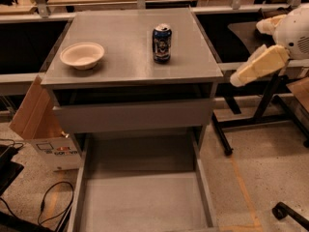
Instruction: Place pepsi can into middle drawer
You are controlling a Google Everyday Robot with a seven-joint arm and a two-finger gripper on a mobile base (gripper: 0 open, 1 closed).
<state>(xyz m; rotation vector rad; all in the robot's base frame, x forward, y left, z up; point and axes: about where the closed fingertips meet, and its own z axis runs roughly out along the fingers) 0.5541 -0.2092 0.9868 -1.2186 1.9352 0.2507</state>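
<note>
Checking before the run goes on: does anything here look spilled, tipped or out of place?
Nothing stands out. The pepsi can stands upright on the cabinet top, apart from the upright bowl; the middle drawer is pulled out straight. The claw hangs to the right of the cabinet, away from the can.

Speckled floor (260,168), cardboard box (34,124) (left side), black cable (50,202).
</note>
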